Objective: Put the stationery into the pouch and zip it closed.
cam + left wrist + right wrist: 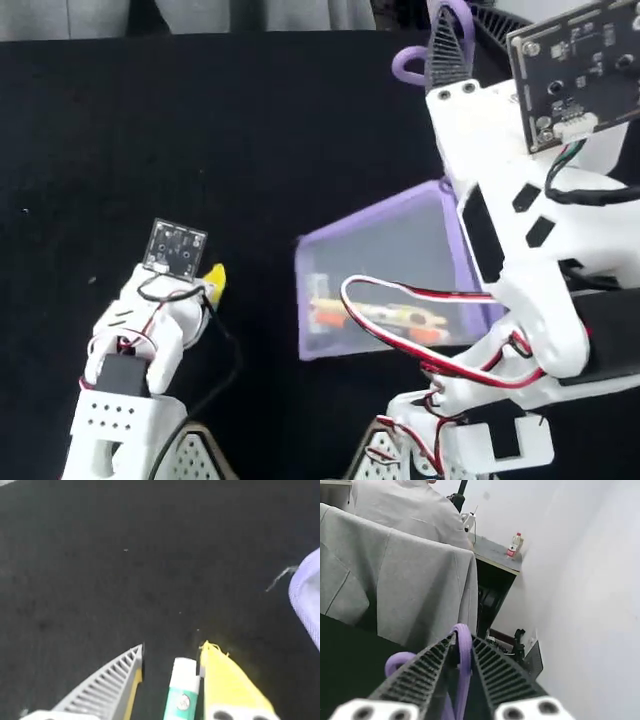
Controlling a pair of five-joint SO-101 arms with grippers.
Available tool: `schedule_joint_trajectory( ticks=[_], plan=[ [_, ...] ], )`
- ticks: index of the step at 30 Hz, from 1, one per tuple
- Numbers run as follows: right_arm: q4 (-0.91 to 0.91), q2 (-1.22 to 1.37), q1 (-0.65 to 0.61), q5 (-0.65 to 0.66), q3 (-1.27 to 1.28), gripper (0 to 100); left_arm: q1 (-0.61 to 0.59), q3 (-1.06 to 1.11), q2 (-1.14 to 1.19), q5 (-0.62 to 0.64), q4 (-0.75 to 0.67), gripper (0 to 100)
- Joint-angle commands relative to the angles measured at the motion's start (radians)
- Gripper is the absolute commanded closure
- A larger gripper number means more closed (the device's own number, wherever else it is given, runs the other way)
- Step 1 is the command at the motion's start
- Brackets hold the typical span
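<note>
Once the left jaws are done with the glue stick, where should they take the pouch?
Probably the pouch's free left edge, from the left: it faces the left gripper open at the white-capped glue stick, lies low, far from the purple loop the right gripper holds.

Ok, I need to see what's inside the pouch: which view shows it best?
The high view: the pouch shows its clear side, pens visible inside. The left wrist view catches one corner; the right wrist view shows a purple loop, likely its strap, in the right gripper.
</note>
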Motion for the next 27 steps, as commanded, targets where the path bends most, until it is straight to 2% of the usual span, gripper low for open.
schedule_joint_trajectory(
  ticks=[1,7,12,16,23,27],
  plan=[
    [0.003,-0.051,0.009,-0.051,-0.033,98.7,0.018,-0.001,-0.009,-0.051,-0.014,80],
    [-0.018,-0.11,0.003,-0.092,0.044,98.7,0.013,0.027,0.0,-0.08,-0.021,80],
    [-0.114,-0.079,-0.011,-0.087,0.168,98.7,0.016,0.061,0.002,-0.181,-0.023,80],
    [-0.144,-0.042,-0.124,-0.086,0.213,98.7,0.016,0.068,0.002,-0.19,-0.025,80],
    [-0.129,0.061,-0.43,-0.086,0.229,98.7,0.015,0.111,0.002,-0.247,-0.084,80],
    [-0.135,0.12,-0.509,-0.084,0.22,98.7,0.015,0.122,-0.002,-0.252,-0.084,80]
  ],
)
